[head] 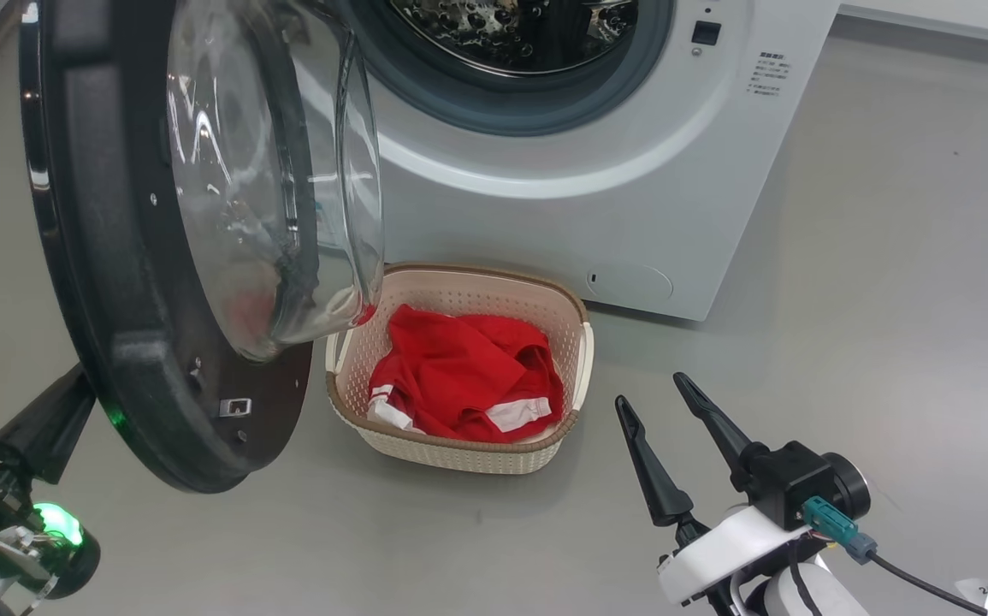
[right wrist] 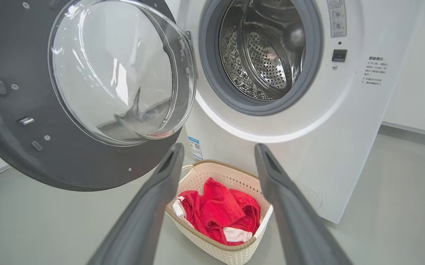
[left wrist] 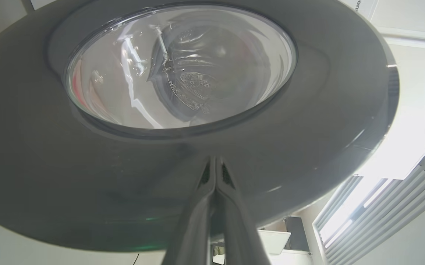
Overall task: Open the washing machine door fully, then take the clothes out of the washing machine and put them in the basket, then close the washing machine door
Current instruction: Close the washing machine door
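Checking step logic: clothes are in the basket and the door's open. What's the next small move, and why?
Probably push the washing machine door toward shut with the closed left gripper, whose tips point at the door's outer face. The clothes lie in the basket, the drum looks empty, and the door stands open.

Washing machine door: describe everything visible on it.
The washing machine door is round, with a glossy black frame carrying screws and a small metal latch around a bulging clear glass bowl. It stands open left of the drum, bowl side facing the basket. The shut left gripper appears to press its smooth outer face.
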